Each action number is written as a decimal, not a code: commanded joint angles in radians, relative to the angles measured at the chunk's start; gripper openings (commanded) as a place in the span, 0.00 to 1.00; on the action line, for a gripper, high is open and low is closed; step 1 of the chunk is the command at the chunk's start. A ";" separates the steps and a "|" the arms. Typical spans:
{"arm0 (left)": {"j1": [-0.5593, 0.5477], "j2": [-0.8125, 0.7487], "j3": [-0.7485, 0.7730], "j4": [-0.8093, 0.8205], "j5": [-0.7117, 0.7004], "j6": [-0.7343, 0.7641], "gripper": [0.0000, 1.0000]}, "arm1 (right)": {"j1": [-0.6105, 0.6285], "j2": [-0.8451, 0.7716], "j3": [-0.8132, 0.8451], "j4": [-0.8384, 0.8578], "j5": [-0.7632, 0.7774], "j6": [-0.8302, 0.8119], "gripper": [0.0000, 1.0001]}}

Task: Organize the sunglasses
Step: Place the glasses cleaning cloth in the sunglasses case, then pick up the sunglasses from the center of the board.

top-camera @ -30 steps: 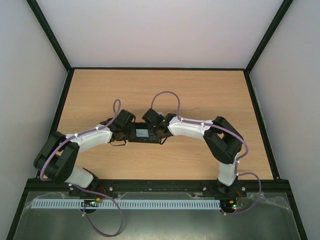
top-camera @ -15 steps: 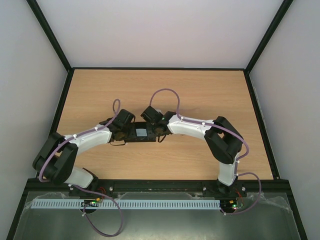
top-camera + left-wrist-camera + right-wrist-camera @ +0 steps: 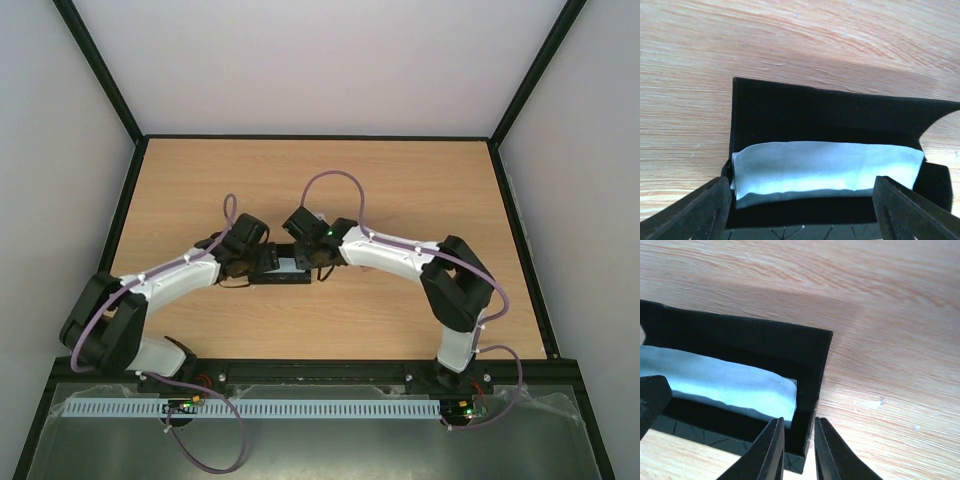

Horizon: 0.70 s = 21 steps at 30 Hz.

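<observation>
Status: black case (image 3: 800,216) sits mid-table (image 3: 420,180), open, with both arms converged on it. A light blue cloth (image 3: 825,167) lies flat inside along the whole length, and the back flap (image 3: 840,110) stands up behind it, so the case isn't shut. Sunglasses: a bit of them shows on the wood beside the case, under the right arm. Left gripper (image 3: 801,186) has its jaws spread wide, one finger at the near left corner of the case and the other partway along the near side, holding nothing. Right gripper (image 3: 799,424) is at the other end with its jaws nearly together. The near corner of the case wall sits in or just behind the narrow gap, and I can't tell whether it's pinching the wall or just hovering there. The top camera doesn't help, since the wrists block most of the case. My read is that we're not late in the task: cloth placed, glasses not packed yet. What's left is picking up the sunglasses and putting them in the case, folding the flap down, confirming it closes, then backing both arms off. The risk is that the right fingers sit in the flap's path at that corner, and if the cloth rides up it could catch in the closure.
</observation>
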 commanded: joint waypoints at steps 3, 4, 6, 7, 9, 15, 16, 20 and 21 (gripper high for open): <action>-0.002 -0.139 0.073 -0.080 -0.030 -0.001 0.85 | -0.037 -0.196 -0.073 -0.042 0.068 0.032 0.25; -0.002 -0.158 0.081 -0.091 -0.029 0.000 0.89 | -0.052 -0.232 -0.101 -0.042 0.071 0.040 0.26; -0.002 -0.191 0.093 -0.109 -0.027 0.004 0.97 | -0.095 -0.306 -0.161 -0.043 0.081 0.057 0.38; -0.001 -0.203 0.095 -0.115 -0.024 0.008 0.99 | -0.118 -0.342 -0.188 -0.049 0.084 0.065 0.44; -0.001 -0.220 0.094 -0.125 -0.017 0.013 0.99 | -0.166 -0.400 -0.234 -0.068 0.094 0.080 0.48; -0.001 -0.277 0.058 -0.139 0.016 0.021 0.99 | -0.304 -0.524 -0.340 -0.126 0.088 0.141 0.59; -0.001 -0.293 0.045 -0.139 0.020 0.020 0.99 | -0.332 -0.540 -0.357 -0.128 0.080 0.153 0.59; -0.001 -0.353 -0.006 -0.133 0.026 0.020 0.99 | -0.420 -0.558 -0.417 -0.117 0.056 0.179 0.59; 0.000 -0.360 -0.015 -0.134 0.030 0.020 0.99 | -0.434 -0.549 -0.422 -0.117 0.051 0.187 0.59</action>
